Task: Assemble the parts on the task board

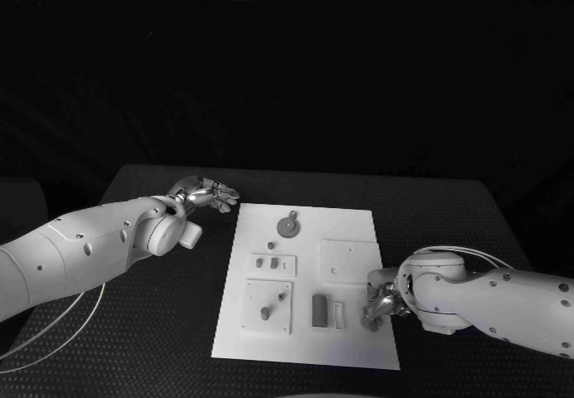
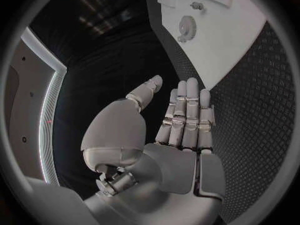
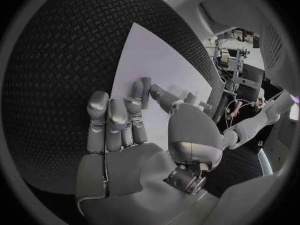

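The task board [image 1: 306, 282] lies mid-table with its small parts [image 1: 321, 309] on it. The right hand [image 1: 381, 305] hovers at its right edge near an upright peg [image 3: 145, 91], grip unclear; it should pinch squarely. The left hand [image 2: 181, 120] hovers empty, fingers extended.

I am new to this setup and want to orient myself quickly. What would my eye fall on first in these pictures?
First the white task board in the middle of the black table, with small grey parts on it, such as a round gear near its far end. Then the right hand at the board's right edge, its fingers hovering near an upright part there. The left hand is off the board's far left corner, holding nothing.
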Controlling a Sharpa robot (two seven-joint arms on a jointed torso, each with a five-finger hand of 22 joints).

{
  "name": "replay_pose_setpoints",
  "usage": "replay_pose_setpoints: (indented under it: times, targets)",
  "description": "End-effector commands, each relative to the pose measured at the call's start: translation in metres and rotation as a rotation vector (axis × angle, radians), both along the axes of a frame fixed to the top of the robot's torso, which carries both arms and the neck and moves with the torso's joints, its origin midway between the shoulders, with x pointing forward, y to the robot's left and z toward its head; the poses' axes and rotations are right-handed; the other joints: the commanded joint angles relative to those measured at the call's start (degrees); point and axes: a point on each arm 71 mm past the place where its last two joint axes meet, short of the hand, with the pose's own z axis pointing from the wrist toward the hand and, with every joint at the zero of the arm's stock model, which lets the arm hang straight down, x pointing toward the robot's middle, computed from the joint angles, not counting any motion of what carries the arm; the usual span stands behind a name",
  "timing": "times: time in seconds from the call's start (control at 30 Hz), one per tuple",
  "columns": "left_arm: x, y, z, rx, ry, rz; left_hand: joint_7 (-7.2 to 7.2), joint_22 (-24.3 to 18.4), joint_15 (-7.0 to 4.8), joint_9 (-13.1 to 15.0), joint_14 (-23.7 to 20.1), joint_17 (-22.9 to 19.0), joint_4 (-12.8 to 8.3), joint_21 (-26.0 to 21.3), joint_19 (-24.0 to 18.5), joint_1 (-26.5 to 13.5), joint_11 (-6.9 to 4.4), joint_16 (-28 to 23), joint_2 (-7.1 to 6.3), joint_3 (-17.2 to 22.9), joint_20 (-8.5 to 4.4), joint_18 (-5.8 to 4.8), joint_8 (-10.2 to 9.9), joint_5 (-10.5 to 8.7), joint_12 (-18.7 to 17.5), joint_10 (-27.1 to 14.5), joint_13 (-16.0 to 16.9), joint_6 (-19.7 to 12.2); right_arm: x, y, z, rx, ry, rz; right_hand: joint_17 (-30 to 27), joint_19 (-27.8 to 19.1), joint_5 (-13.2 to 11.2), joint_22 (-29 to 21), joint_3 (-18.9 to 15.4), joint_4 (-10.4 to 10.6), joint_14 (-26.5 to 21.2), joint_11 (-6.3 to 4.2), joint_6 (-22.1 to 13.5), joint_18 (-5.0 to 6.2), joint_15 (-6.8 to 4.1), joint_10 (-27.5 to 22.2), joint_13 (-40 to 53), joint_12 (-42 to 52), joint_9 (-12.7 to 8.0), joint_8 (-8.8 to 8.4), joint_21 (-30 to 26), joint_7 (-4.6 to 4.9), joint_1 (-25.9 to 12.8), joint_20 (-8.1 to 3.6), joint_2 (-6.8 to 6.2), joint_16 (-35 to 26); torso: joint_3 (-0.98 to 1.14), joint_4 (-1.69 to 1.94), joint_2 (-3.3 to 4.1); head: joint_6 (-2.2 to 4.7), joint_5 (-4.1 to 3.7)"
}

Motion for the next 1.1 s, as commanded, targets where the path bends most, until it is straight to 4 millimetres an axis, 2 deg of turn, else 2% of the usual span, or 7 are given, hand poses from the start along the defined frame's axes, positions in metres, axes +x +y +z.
replay_pose_setpoints:
  times: [0.03,0.13,0.37,0.57,0.7,0.9,1.1]
  targets:
    - [-0.001,-0.003,0.001,-0.005,-0.001,-0.020,-0.03,0.1,0.04,-0.1,0.5,0.1,0.2,-0.3,0.4,-0.5,0.06,-0.3,-0.04,0.0,-0.09,-0.24,0.2,-0.24,-0.1,-0.4,-0.1,-0.2,-0.004,0.003,-0.008,-0.032,-0.062,0.035,-0.3,-0.1,0.1,0.0,1.7,-1.1,-0.3,0.04,-2.2,3.17,0.15,-0.1,0.1,-0.3,0.0,-17.72,0.2,1.01,2.3,-0.23,0.18,-0.5,0.00,0.01,0.01,-0.05,0.10]
    - [-0.001,-0.002,0.001,-0.004,0.000,-0.020,-0.03,0.1,0.04,-0.1,0.5,0.1,0.2,-0.3,0.4,-0.5,0.06,-0.3,-0.04,0.0,-0.09,-0.24,0.2,-0.24,-0.1,-0.4,-0.1,-0.2,-0.004,0.004,-0.008,-0.029,-0.063,0.037,-0.4,0.0,0.1,0.0,2.5,-1.3,-0.3,0.27,-2.8,3.17,0.35,-0.1,0.2,-0.4,-0.1,-18.05,0.1,1.25,2.6,-0.10,0.03,-0.7,-0.01,0.02,0.00,-0.06,0.08]
    - [-0.001,-0.002,0.001,-0.005,0.001,-0.020,-0.02,0.1,0.04,-0.1,0.6,0.1,0.3,-0.3,0.4,-0.6,0.07,-0.3,-0.03,0.0,-0.09,-0.24,0.2,-0.25,-0.1,-0.5,-0.1,-0.3,-0.006,0.005,-0.007,-0.008,-0.050,0.029,-0.8,0.0,0.8,-0.2,5.5,-2.0,-0.3,1.10,-4.8,3.17,1.10,-0.2,0.3,-0.6,-1.2,-19.61,0.0,2.11,3.9,0.22,1.11,-1.3,-0.01,0.01,0.00,-0.07,0.11]
    - [-0.001,-0.002,0.001,-0.005,0.001,-0.021,0.00,0.1,0.04,-0.1,0.6,0.1,0.3,-0.3,0.4,-0.6,0.07,-0.3,-0.01,0.0,-0.09,-0.24,0.1,-0.25,-0.1,-0.5,-0.1,-0.3,-0.010,0.006,-0.007,0.069,-0.012,-0.018,-0.9,0.0,5.3,-0.2,8.8,-2.0,-0.3,1.66,-5.6,3.17,1.63,-0.1,0.5,-0.6,-2.7,-20.63,0.0,2.68,3.1,0.61,1.66,-1.7,0.01,-0.01,0.00,-0.13,0.15]
    - [-0.001,-0.002,0.001,-0.005,0.002,-0.021,0.00,0.1,0.03,-0.1,0.6,0.2,0.3,-0.3,0.4,-0.6,0.07,-0.3,0.00,0.0,-0.09,-0.24,0.1,-0.25,-0.1,-0.5,-0.1,-0.3,-0.013,0.004,-0.006,0.131,0.019,-0.051,-0.9,0.1,8.7,-0.2,11.0,-2.5,-0.2,1.74,-5.5,3.17,1.74,-0.1,0.6,-0.7,-3.4,-20.82,0.0,2.78,2.6,0.70,3.06,-1.9,0.04,0.00,0.02,-0.13,0.24]
    - [-0.001,-0.002,0.001,-0.004,0.003,-0.022,0.01,0.1,0.02,-0.1,0.6,0.2,0.4,-0.3,0.4,-0.6,0.07,-0.3,-0.01,0.0,-0.10,-0.23,0.1,-0.25,-0.1,-0.5,-0.1,-0.3,-0.012,-0.002,-0.005,0.156,-0.005,-0.083,-0.6,0.1,11.0,-0.1,12.5,-3.7,0.0,1.58,-4.3,3.17,1.67,0.3,0.6,-0.7,-4.0,-20.33,0.3,2.58,1.8,0.82,4.40,-1.8,0.05,-0.05,0.00,-0.11,0.29]
    - [-0.001,-0.003,0.000,-0.004,0.004,-0.024,0.02,0.1,0.01,-0.2,0.7,0.2,0.3,-0.4,0.4,-0.6,0.06,-0.3,-0.03,0.0,-0.11,-0.23,0.1,-0.24,-0.1,-0.5,-0.1,-0.3,-0.012,-0.004,-0.002,0.227,-0.023,-0.158,-0.4,0.3,12.4,-0.1,13.0,-4.3,0.2,1.27,-3.3,3.17,1.45,0.6,0.6,-0.8,-4.2,-19.82,0.4,2.26,1.4,0.86,4.47,-1.6,0.06,-0.10,0.02,-0.05,0.34]
